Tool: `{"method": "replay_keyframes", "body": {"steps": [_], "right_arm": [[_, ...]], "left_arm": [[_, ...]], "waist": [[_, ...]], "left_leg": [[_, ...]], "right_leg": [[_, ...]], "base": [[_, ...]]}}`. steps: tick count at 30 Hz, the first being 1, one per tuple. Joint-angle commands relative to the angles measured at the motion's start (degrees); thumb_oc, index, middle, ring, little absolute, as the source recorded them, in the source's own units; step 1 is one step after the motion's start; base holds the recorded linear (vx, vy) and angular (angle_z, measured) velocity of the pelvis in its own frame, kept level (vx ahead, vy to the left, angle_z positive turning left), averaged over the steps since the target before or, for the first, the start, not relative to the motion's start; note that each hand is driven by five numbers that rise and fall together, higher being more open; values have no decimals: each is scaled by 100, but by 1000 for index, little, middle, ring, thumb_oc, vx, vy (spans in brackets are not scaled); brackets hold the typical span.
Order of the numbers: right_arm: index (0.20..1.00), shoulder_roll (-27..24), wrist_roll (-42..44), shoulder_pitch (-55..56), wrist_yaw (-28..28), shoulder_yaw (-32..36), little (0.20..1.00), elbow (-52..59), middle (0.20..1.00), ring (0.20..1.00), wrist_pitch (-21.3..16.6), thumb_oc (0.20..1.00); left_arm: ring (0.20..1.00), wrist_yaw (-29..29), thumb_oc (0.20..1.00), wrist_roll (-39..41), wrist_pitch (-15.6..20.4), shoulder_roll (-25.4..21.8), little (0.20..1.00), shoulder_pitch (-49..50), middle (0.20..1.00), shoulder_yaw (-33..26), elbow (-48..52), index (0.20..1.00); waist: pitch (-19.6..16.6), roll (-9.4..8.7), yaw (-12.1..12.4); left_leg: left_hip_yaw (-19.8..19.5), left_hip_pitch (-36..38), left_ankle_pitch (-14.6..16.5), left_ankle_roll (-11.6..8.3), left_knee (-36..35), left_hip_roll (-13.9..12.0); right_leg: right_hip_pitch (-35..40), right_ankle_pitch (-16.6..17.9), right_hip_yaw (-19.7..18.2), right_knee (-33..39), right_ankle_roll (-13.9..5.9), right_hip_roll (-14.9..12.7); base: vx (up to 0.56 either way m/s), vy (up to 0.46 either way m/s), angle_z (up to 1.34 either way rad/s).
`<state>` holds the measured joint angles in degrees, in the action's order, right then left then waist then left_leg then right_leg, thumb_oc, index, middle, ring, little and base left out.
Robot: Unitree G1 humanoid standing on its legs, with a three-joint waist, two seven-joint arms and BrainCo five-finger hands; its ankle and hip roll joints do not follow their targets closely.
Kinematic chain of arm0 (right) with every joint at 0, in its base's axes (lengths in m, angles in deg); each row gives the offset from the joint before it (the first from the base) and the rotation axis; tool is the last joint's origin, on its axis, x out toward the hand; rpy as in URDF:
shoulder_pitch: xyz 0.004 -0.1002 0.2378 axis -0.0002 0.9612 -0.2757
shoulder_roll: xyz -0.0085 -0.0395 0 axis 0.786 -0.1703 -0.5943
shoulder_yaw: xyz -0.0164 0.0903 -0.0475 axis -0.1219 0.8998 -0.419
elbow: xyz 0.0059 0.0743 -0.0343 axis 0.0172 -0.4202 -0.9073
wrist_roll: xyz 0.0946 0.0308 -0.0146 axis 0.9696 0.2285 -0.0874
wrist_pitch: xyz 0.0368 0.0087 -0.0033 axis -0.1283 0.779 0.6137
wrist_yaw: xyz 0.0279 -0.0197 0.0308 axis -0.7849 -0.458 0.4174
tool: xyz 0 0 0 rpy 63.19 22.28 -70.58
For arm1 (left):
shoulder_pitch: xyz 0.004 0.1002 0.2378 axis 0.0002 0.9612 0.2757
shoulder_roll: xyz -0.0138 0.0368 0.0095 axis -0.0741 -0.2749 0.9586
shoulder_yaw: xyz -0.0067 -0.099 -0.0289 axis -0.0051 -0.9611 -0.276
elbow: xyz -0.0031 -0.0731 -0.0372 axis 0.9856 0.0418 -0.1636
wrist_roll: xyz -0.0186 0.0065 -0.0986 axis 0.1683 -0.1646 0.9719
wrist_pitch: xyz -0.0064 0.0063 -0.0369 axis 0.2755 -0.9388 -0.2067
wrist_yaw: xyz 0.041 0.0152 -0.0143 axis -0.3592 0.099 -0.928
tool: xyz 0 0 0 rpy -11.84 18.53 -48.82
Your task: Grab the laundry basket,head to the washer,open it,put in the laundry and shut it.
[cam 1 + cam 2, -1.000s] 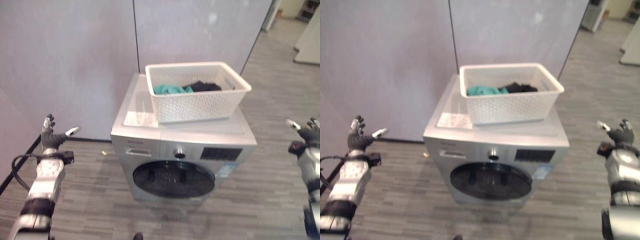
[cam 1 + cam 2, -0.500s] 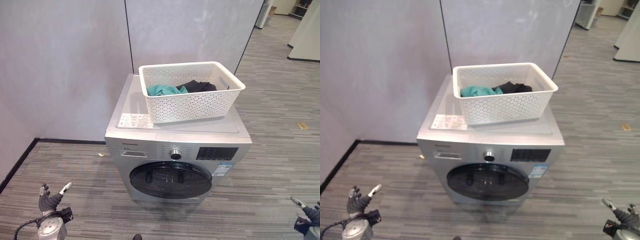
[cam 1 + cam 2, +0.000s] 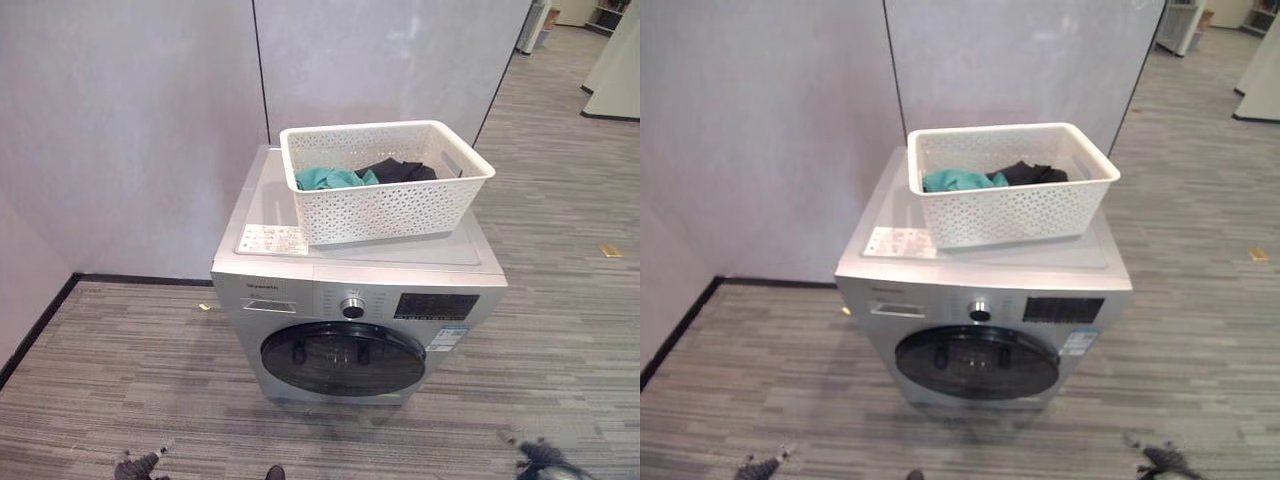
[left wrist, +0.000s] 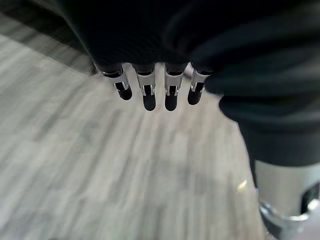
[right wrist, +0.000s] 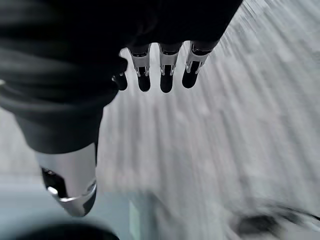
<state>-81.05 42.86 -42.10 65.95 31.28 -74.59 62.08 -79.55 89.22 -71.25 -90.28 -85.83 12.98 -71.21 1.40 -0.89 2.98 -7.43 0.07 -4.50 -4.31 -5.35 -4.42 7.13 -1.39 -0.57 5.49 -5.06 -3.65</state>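
A white perforated laundry basket point(image 3: 385, 205) stands on top of a silver front-loading washer point(image 3: 350, 300). Inside it lie a teal garment point(image 3: 330, 178) and a black garment point(image 3: 400, 170). The washer's round dark door point(image 3: 343, 358) is shut. My left hand point(image 3: 135, 465) is low at the bottom edge, far left of the washer and well away from it. My right hand point(image 3: 540, 455) is low at the bottom right. In the wrist views both hands' fingers point(image 4: 150, 95) point(image 5: 160, 75) hang straight over the floor and hold nothing.
A grey partition wall point(image 3: 150, 120) stands behind the washer, with a black baseboard point(image 3: 40, 320) at the left. Grey plank floor point(image 3: 120, 370) spreads in front and to the right. A small yellow bit point(image 3: 612, 251) lies on the floor at the right.
Both hands have dropped from beside the washer to the bottom edge of the view. The basket and washer have stayed put; the camera has shifted.
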Motion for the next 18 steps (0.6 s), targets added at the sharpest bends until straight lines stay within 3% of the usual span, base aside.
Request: {"method": "replay_keyframes", "body": {"steps": [1, 6, 18], "right_arm": [[1000, 1021, -1871, 122, 112, -1350, 1000, 362, 1000, 1000, 215, 1000], [1000, 1104, -1793, 161, 219, -1507, 1000, 368, 1000, 1000, 177, 1000], [1000, 1051, -1780, 93, 180, -1552, 1000, 468, 1000, 1000, 125, 1000]], "left_arm": [[1000, 446, 1000, -983, -303, 582, 1000, -105, 1000, 740, -490, 1000], [1000, 511, 1000, -1070, -269, 528, 1000, -155, 1000, 791, -538, 1000], [1000, 518, 1000, -974, -182, 590, 1000, -180, 1000, 911, -422, 1000]], "waist": [[12, -78, 151], [-15, -141, 148], [8, -86, 192]], "left_leg": [[-62, 400, 587, 320, 35, 330], [-58, 391, 599, 304, 35, 326], [-91, 386, 587, 304, 35, 356]], "right_leg": [[-209, 118, 505, -49, 51, -25], [-210, 116, 507, -49, 40, -31], [-180, 108, 558, -49, 21, -72]], "base": [[24, 149, 20], [-15, 3, 10], [-10, 7, 1]]}}
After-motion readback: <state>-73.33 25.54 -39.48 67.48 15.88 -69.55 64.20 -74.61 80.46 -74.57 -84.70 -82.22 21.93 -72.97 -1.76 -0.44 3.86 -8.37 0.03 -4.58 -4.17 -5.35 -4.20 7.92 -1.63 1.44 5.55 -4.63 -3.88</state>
